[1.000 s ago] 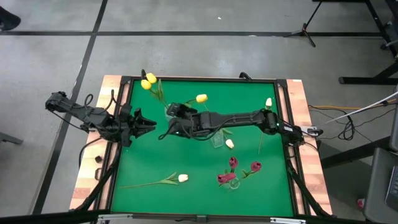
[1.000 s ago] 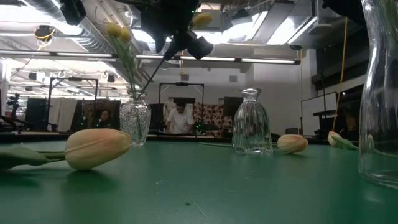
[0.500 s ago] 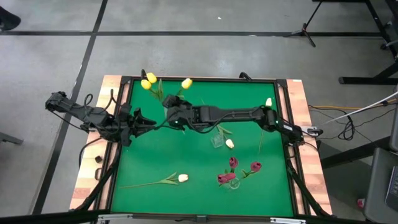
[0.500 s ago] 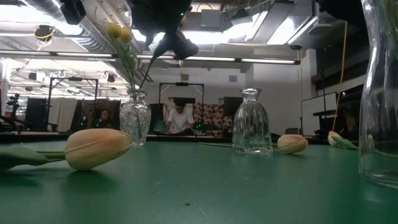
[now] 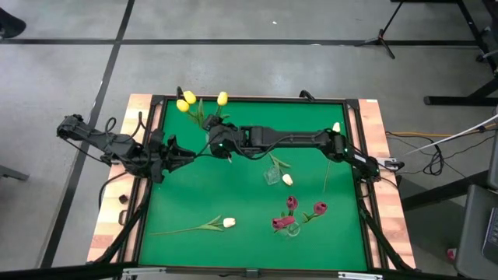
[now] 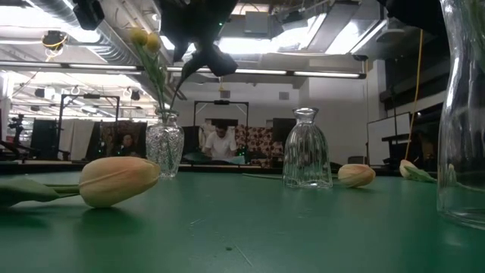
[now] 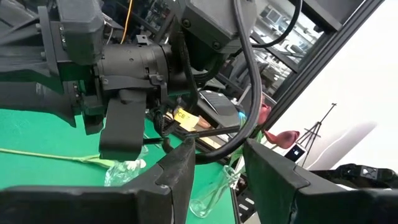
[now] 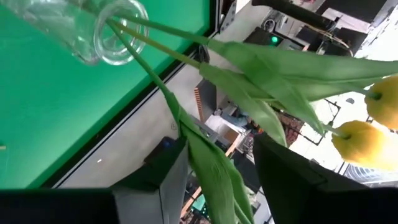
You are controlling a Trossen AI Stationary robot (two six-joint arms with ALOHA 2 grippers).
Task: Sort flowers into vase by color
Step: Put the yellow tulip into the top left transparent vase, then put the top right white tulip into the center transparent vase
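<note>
A small glass vase [image 6: 164, 149] at the table's far left holds two yellow flowers [image 5: 187, 102]. A third yellow flower [image 5: 222, 98] has its stem in the same vase mouth [image 8: 118, 28]. My right gripper [image 8: 217, 180] reaches across the table to this vase and stands open around that stem. My left gripper [image 7: 217, 168] waits open at the left edge. Dark red flowers [image 5: 291, 204] stand in a vase at the near right. A cream flower [image 5: 229, 222] lies flat on the mat at the near left. My right gripper has the third yellow flower's stem and long leaf [image 8: 194, 149] passing between its open fingers, close by one finger [image 8: 163, 177]. Whether that finger touches the leaf I cannot tell. The stem slants up from the vase mouth, along the line of the fingers.
An empty ribbed glass vase [image 6: 307, 148] stands mid-table with a cream flower [image 5: 287, 180] lying beside it. Another pale flower [image 5: 336, 128] lies by the right edge. The red flowers' vase [image 6: 462, 114] looms close in the low view. A person sits beyond the table [image 6: 220, 144].
My right gripper has swung toward the table's far left corner and turned, carrying the third yellow flower to the vase. The flower's head has moved from mid-table to beside the two yellow heads, and its stem now runs into the vase mouth.
</note>
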